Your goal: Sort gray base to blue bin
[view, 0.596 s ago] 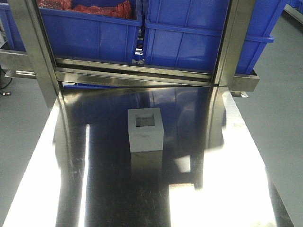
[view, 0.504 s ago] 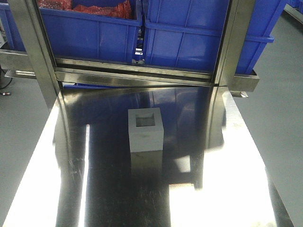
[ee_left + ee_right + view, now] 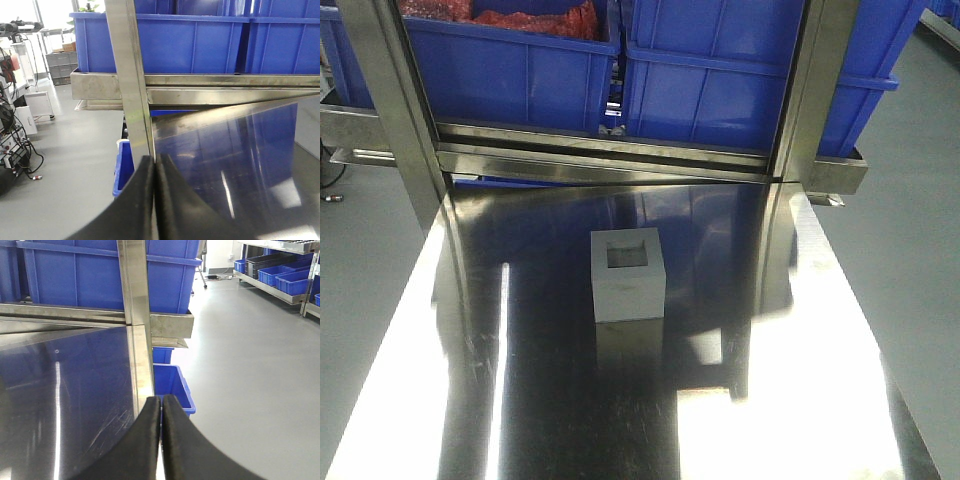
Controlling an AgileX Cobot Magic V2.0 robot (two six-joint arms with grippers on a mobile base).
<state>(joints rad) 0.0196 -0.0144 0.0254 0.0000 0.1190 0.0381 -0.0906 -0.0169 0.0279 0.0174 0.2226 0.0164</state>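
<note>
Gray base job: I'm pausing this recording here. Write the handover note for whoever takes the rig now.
Left pincer: shut, empty, near the table's left side.
Right pincer: shut, empty, near the right side.
Gray base: sits mid-table, recess up, with neither pincer on it.
Blue bins: on the rack behind the table; one holds red items.
Done: nothing yet.
Left: open a pincer, grasp the base, carry it into a blue bin.

Top edge is cutting off the blue bins (image 3: 710,90); a steel post (image 3: 812,90) is hiding part of one; red contents (image 3: 535,18) unidentifiable.
</note>
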